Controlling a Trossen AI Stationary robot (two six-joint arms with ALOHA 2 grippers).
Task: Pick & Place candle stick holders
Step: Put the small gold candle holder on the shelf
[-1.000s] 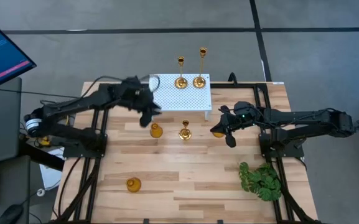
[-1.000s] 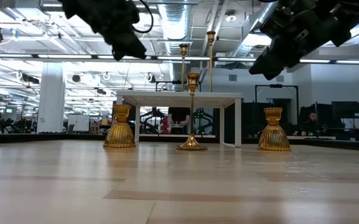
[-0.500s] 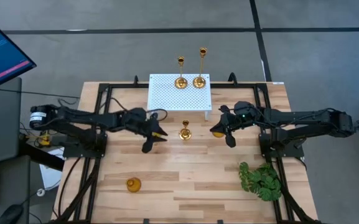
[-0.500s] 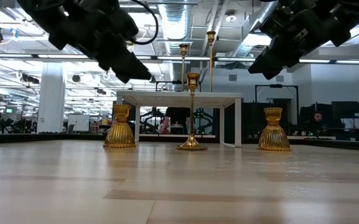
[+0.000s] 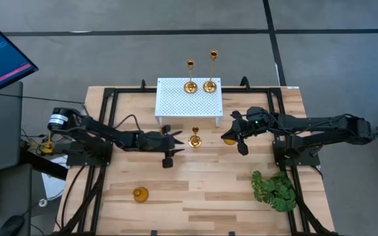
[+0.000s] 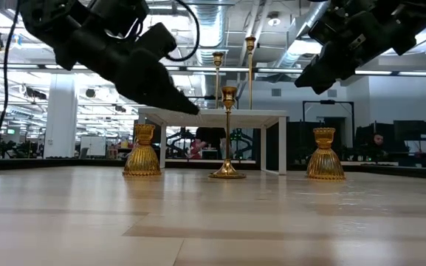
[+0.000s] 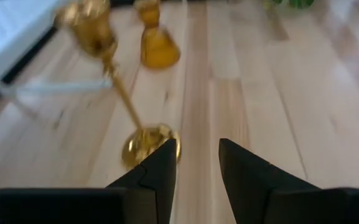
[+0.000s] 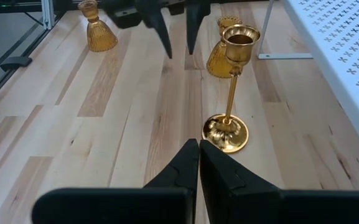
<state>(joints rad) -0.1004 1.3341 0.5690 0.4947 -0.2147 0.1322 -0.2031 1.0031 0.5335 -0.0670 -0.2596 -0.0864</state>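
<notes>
- Currently the left gripper (image 5: 173, 148) hovers well above the table (image 5: 202, 190), just beside the short brass stick (image 5: 194, 139) that stands in front of the white perforated stand (image 5: 189, 97).
- Key relation: seen from the left wrist, the stick's round base (image 7: 143, 143) lies just ahead of the fingertips (image 7: 167, 155) and off to one side of the gap, not between them. Stem is upright, long axis vertical; it only looks tilted in that view.
- Left arm is the nearer one to this stick; the gripper points at it along the table.
- Left jaws stand partly open, a narrow gap, nothing held and nothing touched as far as visible.
- Judgement: to grasp, the left gripper needs a small sideways shift so the stem or base falls between the fingers, then a push forward and down.
- Risk: the inner finger could clip the base and tip the stick.
- Right gripper (image 5: 240, 145) hovers on the other side of the same stick, near a squat holder (image 5: 228, 138); its fingers (image 8: 198, 163) are pressed together, empty, pointing at the stick base.
- Other holders: two taller sticks (image 5: 200, 73) on the stand's far edge, one squat piece (image 5: 140, 194) near the front left, another (image 8: 219, 55) close behind the left gripper.
</notes>
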